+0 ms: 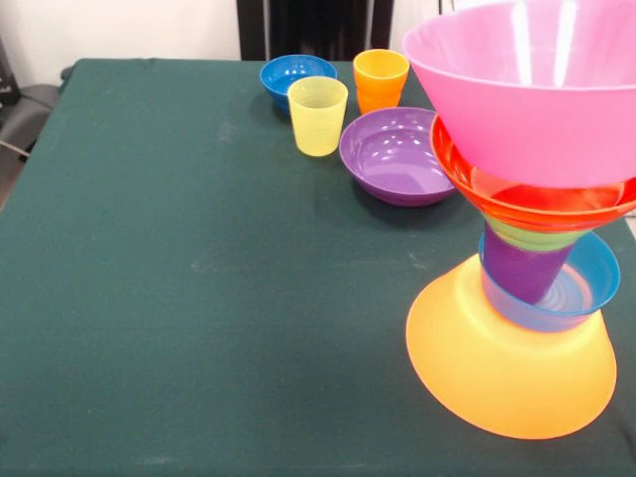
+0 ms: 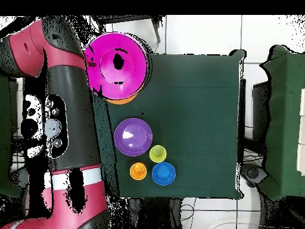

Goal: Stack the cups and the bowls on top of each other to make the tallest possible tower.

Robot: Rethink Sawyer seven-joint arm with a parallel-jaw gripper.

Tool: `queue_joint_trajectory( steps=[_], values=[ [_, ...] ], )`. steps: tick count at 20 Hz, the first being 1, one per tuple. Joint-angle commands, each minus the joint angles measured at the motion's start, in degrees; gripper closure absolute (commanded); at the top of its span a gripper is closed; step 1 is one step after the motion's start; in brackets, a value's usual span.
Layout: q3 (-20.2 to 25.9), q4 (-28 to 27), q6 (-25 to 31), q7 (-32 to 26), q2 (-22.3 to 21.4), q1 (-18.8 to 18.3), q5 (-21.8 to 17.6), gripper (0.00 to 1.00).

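The tower (image 1: 527, 248) stands at the right of the front view. Its base is the big yellow-orange bowl (image 1: 497, 368), upside down. On it are a light blue bowl (image 1: 588, 286), the purple cup (image 1: 522, 270), a green bowl (image 1: 532, 237) and an orange-red bowl (image 1: 527, 207). Held just above them is the large pink bowl (image 1: 527, 89), which also shows in the overhead view (image 2: 116, 64). The purple bowl (image 1: 397, 154), yellow cup (image 1: 318, 116), orange cup (image 1: 381, 79) and dark blue bowl (image 1: 288, 72) stand loose near the far edge. No gripper shows in either view.
The red and black arm (image 2: 68, 119) stands beside the table's left edge in the overhead view. The dark green tablecloth (image 1: 199, 278) covers the table. The tower is near the table's corner and edge.
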Motion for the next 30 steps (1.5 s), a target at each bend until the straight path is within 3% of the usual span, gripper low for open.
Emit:
queue_joint_trajectory(
  steps=[1, 13, 30],
  values=[
    [4.04, 7.58, -4.97, -4.94, 0.65, -1.28, -1.05, 1.0],
    [3.33, 8.66, -6.93, -4.34, 0.87, -0.86, -1.16, 1.0],
    [3.17, 10.99, -2.68, -3.14, -0.07, 0.08, -0.05, 1.0]
  ],
)
